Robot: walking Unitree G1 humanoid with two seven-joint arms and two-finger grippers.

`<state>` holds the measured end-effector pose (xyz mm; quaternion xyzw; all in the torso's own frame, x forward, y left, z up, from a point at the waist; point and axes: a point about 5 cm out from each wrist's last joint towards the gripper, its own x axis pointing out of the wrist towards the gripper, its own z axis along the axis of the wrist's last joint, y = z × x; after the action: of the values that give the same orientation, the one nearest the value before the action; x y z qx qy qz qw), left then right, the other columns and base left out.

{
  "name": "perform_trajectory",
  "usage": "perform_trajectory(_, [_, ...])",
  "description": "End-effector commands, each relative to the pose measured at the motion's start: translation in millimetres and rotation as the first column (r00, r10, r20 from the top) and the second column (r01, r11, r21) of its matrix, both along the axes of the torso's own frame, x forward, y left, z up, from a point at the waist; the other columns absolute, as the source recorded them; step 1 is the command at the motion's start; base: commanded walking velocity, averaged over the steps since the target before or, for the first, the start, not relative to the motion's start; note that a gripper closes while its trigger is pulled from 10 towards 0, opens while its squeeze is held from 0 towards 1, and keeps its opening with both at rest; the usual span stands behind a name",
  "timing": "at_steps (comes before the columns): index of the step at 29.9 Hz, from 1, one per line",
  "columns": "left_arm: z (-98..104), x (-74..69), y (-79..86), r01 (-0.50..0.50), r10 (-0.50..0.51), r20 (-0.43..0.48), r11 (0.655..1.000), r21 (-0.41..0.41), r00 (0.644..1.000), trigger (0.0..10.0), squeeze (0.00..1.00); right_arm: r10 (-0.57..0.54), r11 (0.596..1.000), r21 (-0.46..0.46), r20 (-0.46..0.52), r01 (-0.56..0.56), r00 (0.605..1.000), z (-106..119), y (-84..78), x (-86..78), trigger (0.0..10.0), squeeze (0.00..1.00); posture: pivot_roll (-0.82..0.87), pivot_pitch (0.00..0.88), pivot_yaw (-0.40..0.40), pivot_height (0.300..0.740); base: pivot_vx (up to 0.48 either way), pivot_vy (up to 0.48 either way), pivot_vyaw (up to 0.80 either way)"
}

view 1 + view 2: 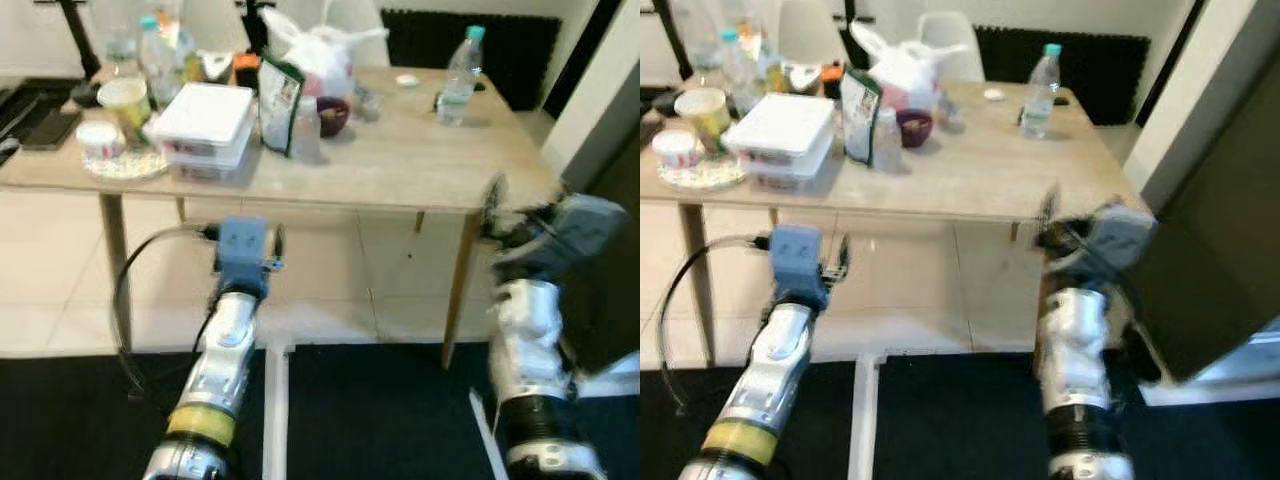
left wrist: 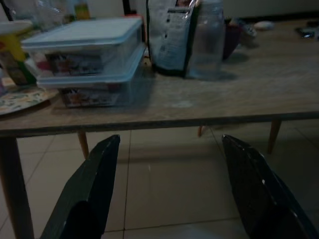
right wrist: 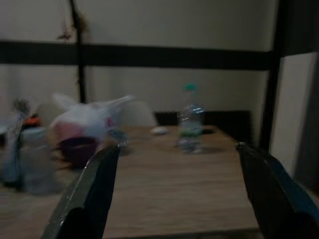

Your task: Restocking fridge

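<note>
Water bottle (image 1: 460, 76) stood upright, long axis vertical, cap up, near the wooden table's (image 1: 420, 160) far right corner. Right gripper (image 3: 177, 199) fingers spread, empty, well short of it; left gripper (image 2: 167, 194) likewise spread, facing stacked containers (image 2: 89, 59).

On the table (image 1: 420, 170), two stacked boxes (image 1: 205, 130) sit left, a pouch (image 1: 278, 105) and jar (image 1: 306, 130) just right of them, a bag (image 1: 320, 50) behind, and a bottle (image 1: 460, 78) far right.
</note>
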<state>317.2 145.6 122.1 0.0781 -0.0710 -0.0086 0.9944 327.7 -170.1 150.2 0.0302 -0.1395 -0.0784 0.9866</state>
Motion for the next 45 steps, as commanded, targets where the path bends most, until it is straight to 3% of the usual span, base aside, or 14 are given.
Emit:
perform_trajectory(1, [1,-2.0,-10.7,0.050,-0.050,-0.006,0.999,-0.003,0.999,10.0,0.00,-0.037,0.999,-0.004,-0.023,0.037,0.999,-4,-11.4,-3.2,10.0,0.00,-0.01,0.019,-0.052,0.740,0.409,0.000,0.00])
perform_trajectory(9, [1,-2.5,-17.7,0.104,-0.104,-0.008,0.994,0.017,0.995,10.0,0.00,-0.038,0.999,0.011,-0.038,0.038,0.999,-5,-12.0,-3.7,10.0,0.00,-0.01,0.016,-0.050,0.740,0.430,0.000,0.00])
perform_trajectory(26, [-1,-6.5,-29.9,0.186,-0.185,-0.023,0.982,0.043,0.983,10.0,0.00,-0.037,0.999,0.009,-0.054,0.037,0.998,-7,-13.6,-5.7,10.0,0.00,-0.02,0.016,-0.054,0.740,0.403,-0.213,-0.58])
perform_trajectory(34, [-1,-6.6,-26.6,0.148,-0.147,-0.026,0.988,0.034,0.989,10.0,0.00,-0.029,1.000,0.006,-0.056,0.029,0.998,-7,-12.7,-5.8,10.0,0.00,-0.01,0.019,-0.055,0.740,0.335,-0.169,0.00])
perform_trajectory(45, [-5,-15.3,-24.6,0.070,-0.070,-0.003,0.996,0.060,0.998,10.0,0.00,0.011,1.000,0.008,-0.069,-0.011,0.998,-9,-7.8,-6.3,10.0,0.00,-0.01,0.024,-0.055,0.740,0.000,0.000,0.00])
